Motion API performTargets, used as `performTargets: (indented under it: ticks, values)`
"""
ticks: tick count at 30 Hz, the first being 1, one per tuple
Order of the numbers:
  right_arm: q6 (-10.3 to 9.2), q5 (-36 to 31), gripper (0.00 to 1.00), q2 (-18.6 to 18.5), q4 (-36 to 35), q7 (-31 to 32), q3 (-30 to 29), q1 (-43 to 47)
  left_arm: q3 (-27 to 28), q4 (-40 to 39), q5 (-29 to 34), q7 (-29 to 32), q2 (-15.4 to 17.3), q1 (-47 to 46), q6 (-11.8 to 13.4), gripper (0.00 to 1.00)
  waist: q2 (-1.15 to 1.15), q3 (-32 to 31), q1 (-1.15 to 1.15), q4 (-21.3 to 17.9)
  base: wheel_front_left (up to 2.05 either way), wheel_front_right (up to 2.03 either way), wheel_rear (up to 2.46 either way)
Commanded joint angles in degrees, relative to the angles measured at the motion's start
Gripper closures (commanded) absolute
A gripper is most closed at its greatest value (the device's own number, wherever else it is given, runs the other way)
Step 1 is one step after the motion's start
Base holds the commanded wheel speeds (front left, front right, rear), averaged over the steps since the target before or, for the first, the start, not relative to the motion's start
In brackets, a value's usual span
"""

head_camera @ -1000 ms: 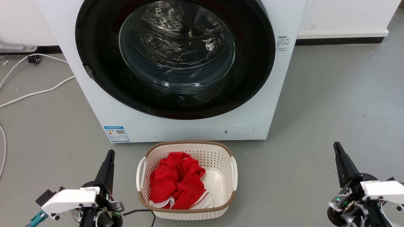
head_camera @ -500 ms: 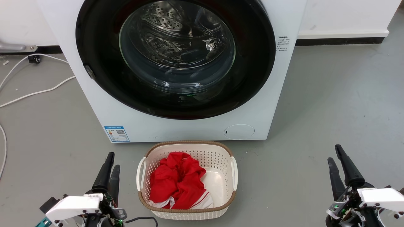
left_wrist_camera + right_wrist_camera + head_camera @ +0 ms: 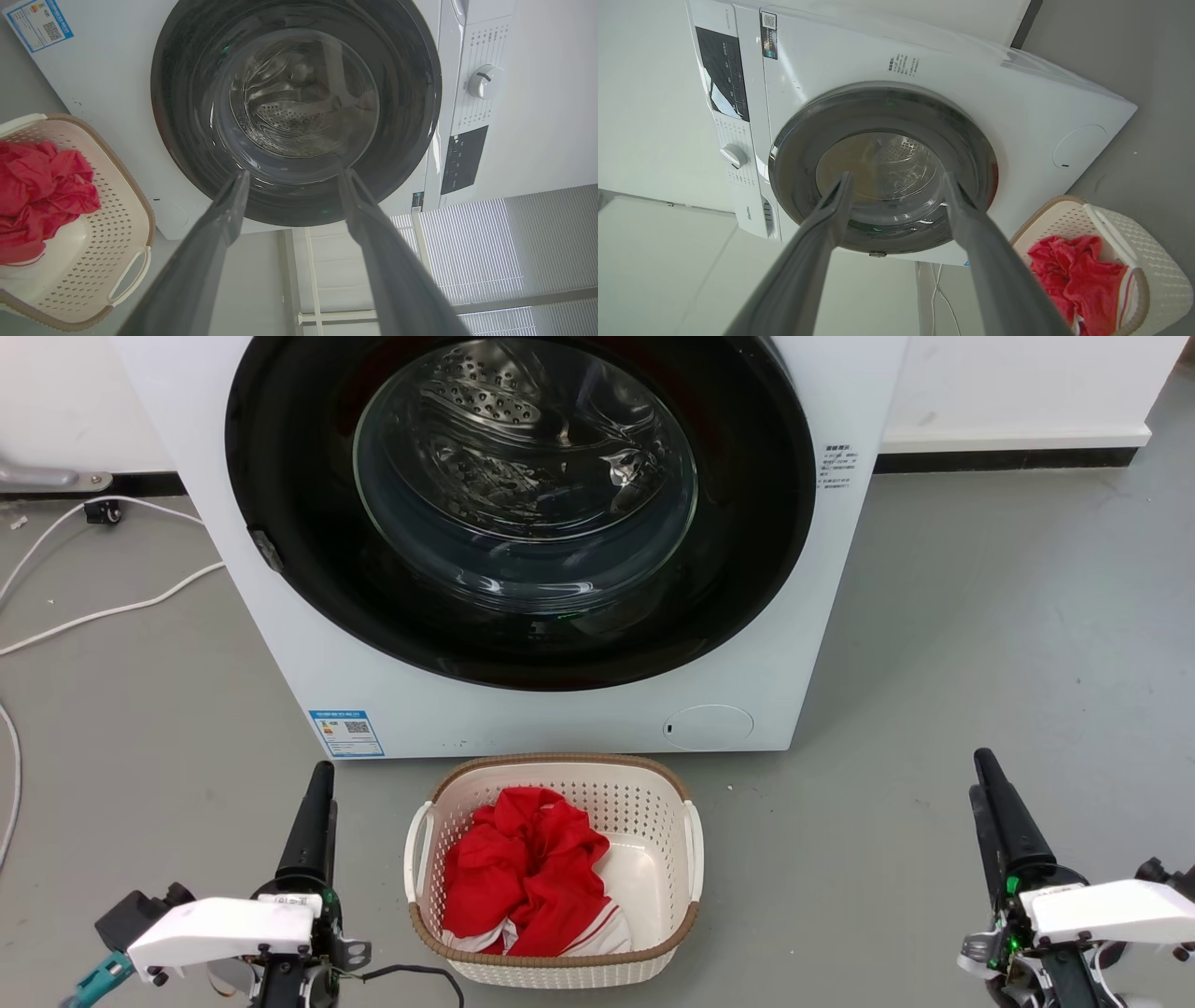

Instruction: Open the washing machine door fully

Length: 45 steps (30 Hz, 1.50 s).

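Observation:
The white washing machine stands straight ahead. Its round black washing machine door lies flat against the front, with a small grey tab at its left edge. My left gripper hovers low at the left over the floor, well short of the machine. My right gripper hovers low at the right, equally far back. In the left wrist view the left gripper is open, framing the door. In the right wrist view the right gripper is open before the door. Neither holds anything.
A cream laundry basket holding a red cloth sits on the grey floor just in front of the machine, between my grippers. White cables trail over the floor at the left. A white wall runs behind.
Both wrists have rolled: the finger pairs that showed side by side half a second ago now line up nearly edge-on, tips slightly farther forward. The door has not moved.

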Motion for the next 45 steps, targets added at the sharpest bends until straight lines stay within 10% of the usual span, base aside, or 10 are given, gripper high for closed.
performTargets:
  ticks: [1,45]
  values:
    - [0.01,-4.0,0.0,-0.18,-1.85,-0.62,0.18,-0.56,0.26,-1.96,2.9,-0.7,0.22,-1.0,-0.1,0.0,0.0,0.0,0.0,0.03,0.0,0.0,0.0]
    - [0.01,-50.81,0.0,1.12,-9.12,-6.63,1.86,2.13,-4.16,-5.7,46.29,-9.07,0.01,-1.11,1.34,0.0,0.0,-0.27,0.0,0.62,0.0,0.0,0.0]
